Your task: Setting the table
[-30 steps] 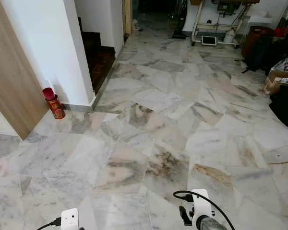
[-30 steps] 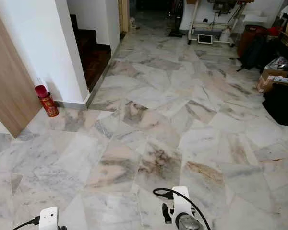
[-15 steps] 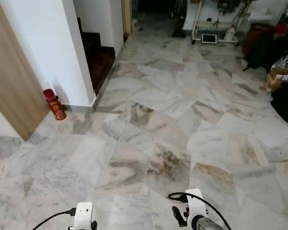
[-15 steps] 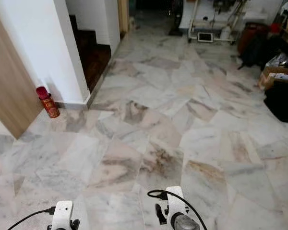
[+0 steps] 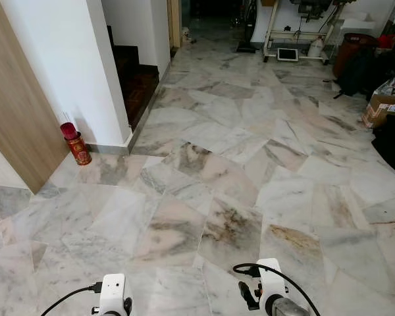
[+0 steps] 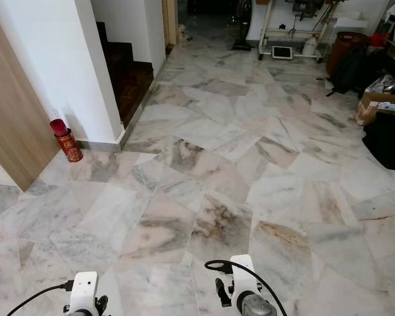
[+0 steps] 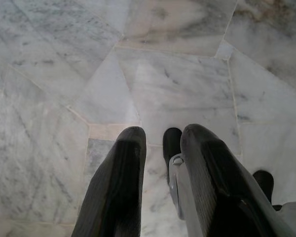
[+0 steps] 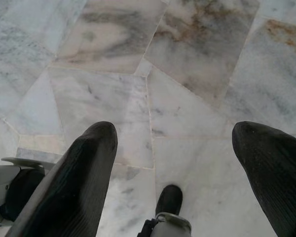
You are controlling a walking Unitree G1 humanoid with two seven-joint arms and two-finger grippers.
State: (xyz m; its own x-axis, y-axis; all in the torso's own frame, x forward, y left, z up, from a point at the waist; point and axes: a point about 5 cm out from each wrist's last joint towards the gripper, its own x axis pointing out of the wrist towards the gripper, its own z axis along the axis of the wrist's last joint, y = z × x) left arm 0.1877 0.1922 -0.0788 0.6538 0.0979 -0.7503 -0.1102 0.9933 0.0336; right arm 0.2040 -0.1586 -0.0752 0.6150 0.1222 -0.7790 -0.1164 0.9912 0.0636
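Observation:
My left gripper (image 7: 163, 134) hangs low over the marble floor (image 5: 230, 171), its two black fingers (image 7: 121, 182) a narrow gap apart with nothing between them. My right gripper (image 8: 175, 138) also points down at the floor, fingers (image 8: 84, 173) spread wide and empty. At the bottom edge of the left eye view are my left wrist (image 5: 113, 296) and my right wrist (image 5: 270, 293), each white with a black cable. My black foot (image 8: 170, 198) stands on the tiles below the right gripper.
A red can (image 5: 77, 146) stands by the white wall corner (image 5: 72, 66). Beside it is a wooden panel (image 5: 16, 118). Dark stairs (image 5: 137, 82) rise behind the wall. Cardboard boxes (image 5: 380, 105) and black bags (image 5: 392, 141) line the right; a white-framed stand (image 5: 296, 36) is at the back.
The view has swayed slightly as I walk. My left wrist has come inward, toward the middle of the picture's bottom edge. The right wrist sits about where it was.

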